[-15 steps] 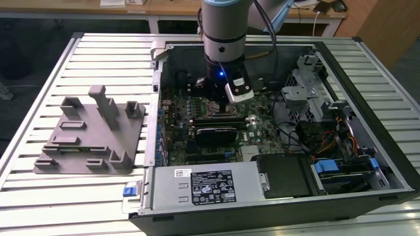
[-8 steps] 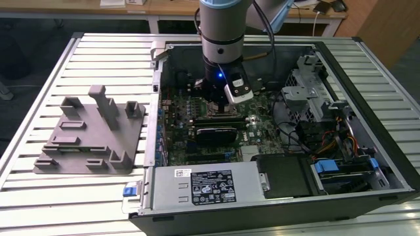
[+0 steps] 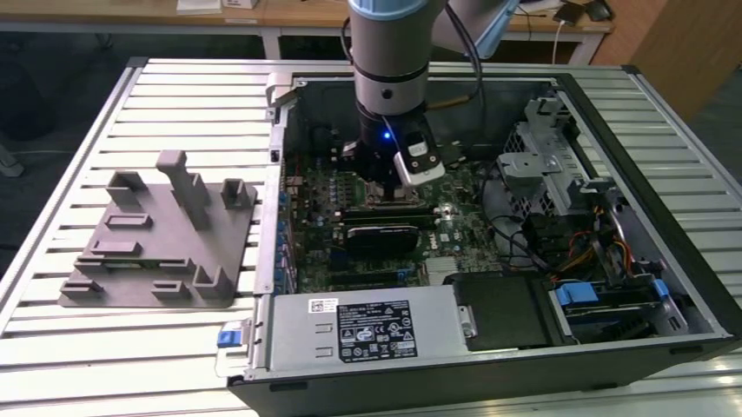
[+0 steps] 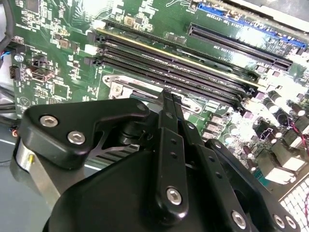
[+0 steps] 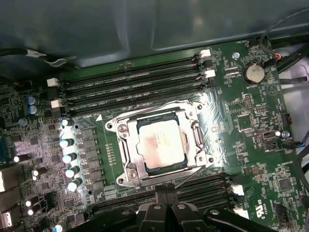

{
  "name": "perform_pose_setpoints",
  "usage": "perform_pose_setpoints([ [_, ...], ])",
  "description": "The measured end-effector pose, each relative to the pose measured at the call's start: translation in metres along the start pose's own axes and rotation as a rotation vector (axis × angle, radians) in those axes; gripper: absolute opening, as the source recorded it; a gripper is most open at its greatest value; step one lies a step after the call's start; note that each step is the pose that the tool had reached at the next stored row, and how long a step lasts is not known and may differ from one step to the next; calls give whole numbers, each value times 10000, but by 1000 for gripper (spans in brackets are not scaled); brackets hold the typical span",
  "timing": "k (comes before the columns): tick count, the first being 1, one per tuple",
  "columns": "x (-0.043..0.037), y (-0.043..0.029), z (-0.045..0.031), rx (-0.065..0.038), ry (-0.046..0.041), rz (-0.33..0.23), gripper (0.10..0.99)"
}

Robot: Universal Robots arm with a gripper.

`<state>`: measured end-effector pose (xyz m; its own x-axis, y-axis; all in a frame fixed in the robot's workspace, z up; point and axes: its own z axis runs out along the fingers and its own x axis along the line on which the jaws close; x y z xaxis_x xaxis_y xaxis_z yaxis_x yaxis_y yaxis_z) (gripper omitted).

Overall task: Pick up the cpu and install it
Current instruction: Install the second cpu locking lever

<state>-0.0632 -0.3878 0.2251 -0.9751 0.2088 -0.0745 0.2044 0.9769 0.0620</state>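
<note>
The cpu (image 5: 159, 144), a silvery square chip, lies flat inside the metal socket frame (image 5: 121, 145) on the green motherboard (image 5: 251, 106). My gripper (image 5: 166, 194) hovers just beside the socket, over the memory slots on one side of it. Its two black fingers (image 4: 166, 111) are pressed together with nothing visible between them. In the exterior view the gripper (image 3: 388, 187) hangs straight down into the open computer case (image 3: 603, 104), above the middle of the board, and hides the socket.
Memory slots (image 5: 130, 87) flank the socket on two sides. A black block (image 3: 377, 234) sits near the gripper. A power supply (image 3: 360, 326), drive cage (image 3: 557, 165) and cables (image 3: 603, 252) crowd the case. A grey fixture (image 3: 162, 234) stands on the slatted table (image 3: 174, 104) at the exterior view's left.
</note>
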Motion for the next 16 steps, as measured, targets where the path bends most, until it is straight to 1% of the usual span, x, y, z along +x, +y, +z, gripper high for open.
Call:
perform_pose_setpoints([
  [3,20,-6,21,-48,10,1,106],
  [10,76,-37,51,-65,14,0,106],
  [14,89,-63,71,-111,23,5,106],
  [16,91,-89,75,-153,33,7,106],
])
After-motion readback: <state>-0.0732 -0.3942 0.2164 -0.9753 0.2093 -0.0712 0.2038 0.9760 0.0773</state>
